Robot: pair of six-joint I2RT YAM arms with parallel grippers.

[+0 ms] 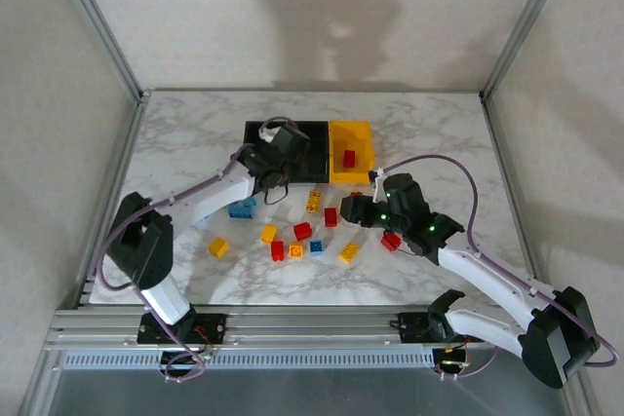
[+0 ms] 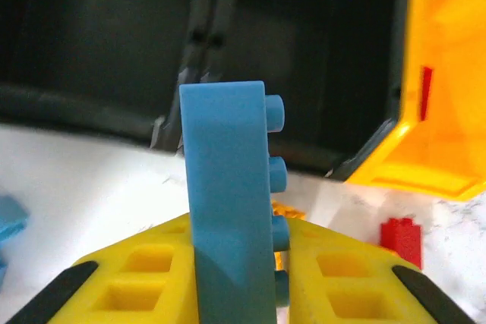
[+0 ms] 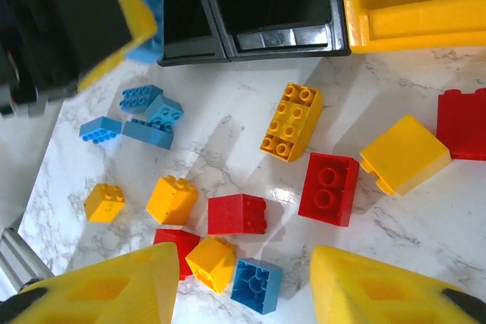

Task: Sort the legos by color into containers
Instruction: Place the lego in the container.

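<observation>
The left end effector (image 2: 235,282) is clamping a light blue lego (image 2: 228,187) between its yellow pads (image 2: 144,282), holding the brick upright with its studs facing right. It is hovering at the near edge of the two black containers (image 2: 304,51), roughly in line with the wall dividing them. The yellow container (image 1: 363,133) is sitting at the right end of the row and is holding one red lego (image 1: 348,157).

The right end effector (image 3: 243,290) is standing partly open with nothing between its fingers (image 3: 380,286). It is hanging above the loose legos lying on the marble tabletop (image 3: 425,240): a light blue cluster (image 3: 140,115), a yellow-orange eight-stud brick (image 3: 291,121), a red two-stud brick (image 3: 328,189) and a darker blue brick (image 3: 254,286), all lying outside the containers
</observation>
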